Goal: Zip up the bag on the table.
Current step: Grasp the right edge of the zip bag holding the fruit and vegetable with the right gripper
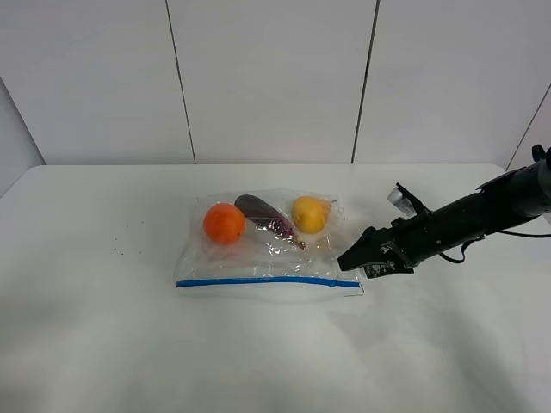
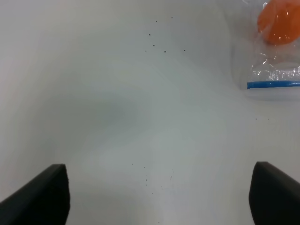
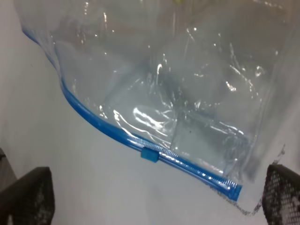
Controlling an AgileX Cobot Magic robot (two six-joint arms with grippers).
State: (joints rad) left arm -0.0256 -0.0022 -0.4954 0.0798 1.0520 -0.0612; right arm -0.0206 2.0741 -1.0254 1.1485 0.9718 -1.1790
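Clear, crinkly bag (image 1: 258, 258) holds an orange (image 1: 224, 223), a purple vegetable (image 1: 258, 209) and a yellow fruit (image 1: 308, 214) (blue zip strip (image 1: 267, 281) along the near edge). The right gripper (image 1: 355, 262) and left gripper (image 2: 159, 167) both gape wide, empty.

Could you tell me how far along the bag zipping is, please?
Done: nothing visibly; the slider sits near the zip strip's end. In hand: the open right gripper hovers by that corner of the bag. Left: grasp the slider, pull it across.

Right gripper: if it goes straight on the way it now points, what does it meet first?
Most likely the bag, at the end nearest it, by the blue zip strip. The right gripper points there with jaws open, and nothing lies between; its height is unclear.
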